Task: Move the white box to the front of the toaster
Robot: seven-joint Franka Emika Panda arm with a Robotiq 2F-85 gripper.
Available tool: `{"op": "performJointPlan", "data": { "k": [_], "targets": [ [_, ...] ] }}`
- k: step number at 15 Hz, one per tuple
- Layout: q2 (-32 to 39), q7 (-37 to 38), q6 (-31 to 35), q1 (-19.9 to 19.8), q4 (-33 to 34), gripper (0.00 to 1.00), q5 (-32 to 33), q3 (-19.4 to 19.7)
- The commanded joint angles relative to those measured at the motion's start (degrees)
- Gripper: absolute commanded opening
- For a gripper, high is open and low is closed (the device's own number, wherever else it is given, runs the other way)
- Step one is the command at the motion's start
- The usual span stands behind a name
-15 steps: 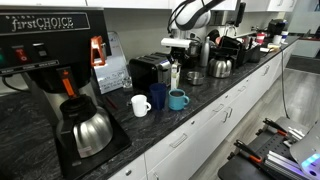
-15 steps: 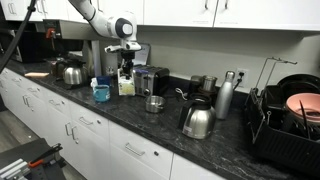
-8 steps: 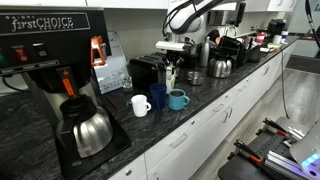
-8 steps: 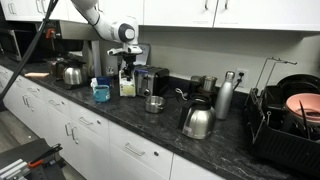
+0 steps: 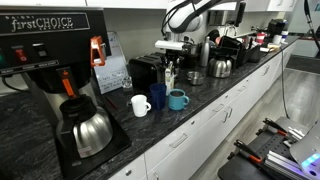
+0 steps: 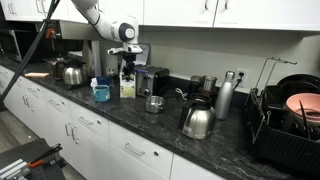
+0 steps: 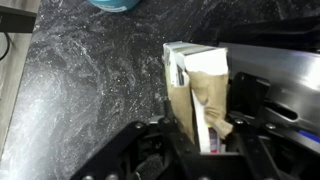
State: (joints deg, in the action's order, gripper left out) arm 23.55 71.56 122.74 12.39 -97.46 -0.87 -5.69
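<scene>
The white box [image 7: 195,85] has a white top and a tan face and stands upright on the dark counter. It sits between my gripper's [image 7: 205,125] two black fingers. In both exterior views the gripper [image 5: 170,62] [image 6: 127,58] points down over the box [image 5: 173,78] [image 6: 127,87]. The shiny silver toaster [image 5: 150,70] [image 6: 152,80] stands right beside the box. Its metal side [image 7: 290,85] fills the right of the wrist view.
A teal mug [image 5: 178,99] [image 6: 101,93], a dark blue mug [image 5: 160,96] and a white mug [image 5: 140,104] stand near the counter's front edge. A big black coffee machine [image 5: 55,60] with a steel carafe [image 5: 88,130] stands at one end. Kettles [image 6: 196,122] and pots crowd the rest.
My gripper has come down a little around the white box since a second ago. The gripper has also shifted a little sideways and is opening.
</scene>
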Motion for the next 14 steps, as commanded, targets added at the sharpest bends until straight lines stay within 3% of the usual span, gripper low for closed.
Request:
{"op": "performJointPlan", "data": {
  "k": [1, 5, 14],
  "targets": [
    [0.7, -2.3, -1.1, 0.3, 2.1, 0.74, -1.6, 0.0],
    [0.7, -3.2, -1.4, 0.4, 2.6, 0.99, -1.7, 0.0],
    [-2.1, -5.6, -0.6, -0.2, 2.5, 1.00, -1.9, 0.1]
  ]
}}
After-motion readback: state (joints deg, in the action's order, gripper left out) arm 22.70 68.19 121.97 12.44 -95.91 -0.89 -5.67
